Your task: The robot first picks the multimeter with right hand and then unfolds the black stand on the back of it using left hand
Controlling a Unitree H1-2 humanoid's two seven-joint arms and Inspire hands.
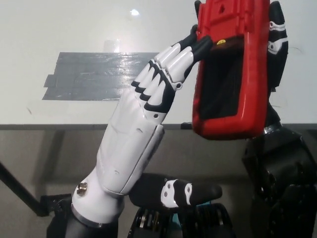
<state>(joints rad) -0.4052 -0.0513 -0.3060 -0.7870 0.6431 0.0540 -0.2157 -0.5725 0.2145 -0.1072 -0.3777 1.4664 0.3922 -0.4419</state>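
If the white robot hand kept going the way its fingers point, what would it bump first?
Probably the red plastic multimeter held by the black right robot hand; the white left robot hand already seems to touch it.

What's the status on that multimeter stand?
Right hand gripping the red multimeter, back facing camera. Left hand open, fingertips at the black stand. Nothing in the way.

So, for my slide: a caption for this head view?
Black right hand holds red multimeter; white left hand reaches its back.

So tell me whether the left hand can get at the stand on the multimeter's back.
Probably yes: the left hand has its fingertips already at the back of the multimeter, which the right hand holds up facing it, nothing between.
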